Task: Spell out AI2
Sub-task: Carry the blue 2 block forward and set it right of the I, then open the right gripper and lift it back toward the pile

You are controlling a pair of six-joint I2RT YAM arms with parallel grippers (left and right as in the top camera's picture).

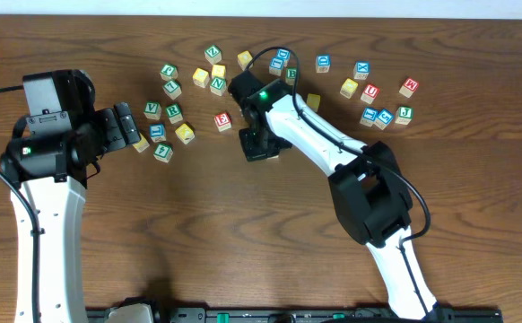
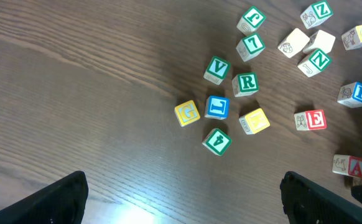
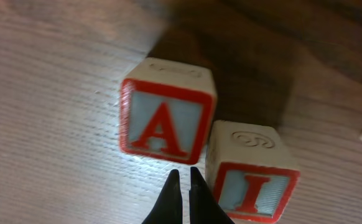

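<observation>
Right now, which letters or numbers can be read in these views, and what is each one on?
"A", red: A block
"I", red: I block
"V", green: V block
"R", green: R block
"G", yellow: G block
"E", red: E block
"P", blue: P block
"N", green: N block
"Z", green: Z block
"4", green: 4 block
Remaining blocks: too small, blurred or tilted to read surely.
</observation>
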